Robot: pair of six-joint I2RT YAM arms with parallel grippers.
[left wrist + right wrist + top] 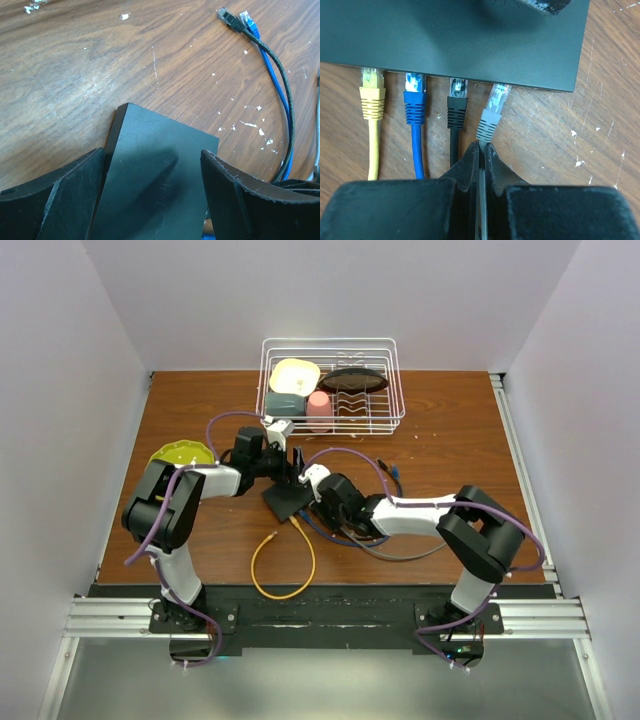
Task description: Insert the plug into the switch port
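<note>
The switch [455,35] is a flat dark grey box [285,502] lying on the wooden table. Yellow, blue and black plugs sit side by side in its near edge. The grey plug [492,107] is fourth in the row. It leans slightly, and its clear tip reaches under the box's edge, which hides the switch port. My right gripper [481,146] is shut on the grey cable just behind the plug's boot. My left gripper [152,155] straddles the box [155,175] across its width, with a finger against each long side.
A white wire rack [385,420] holding cups and dishes stands at the back. A yellow-green plate [180,453] lies at the left. The yellow cable [280,565] loops toward the front. Loose black and blue plug ends [235,17] lie right of the box, and more cables coil under the right arm.
</note>
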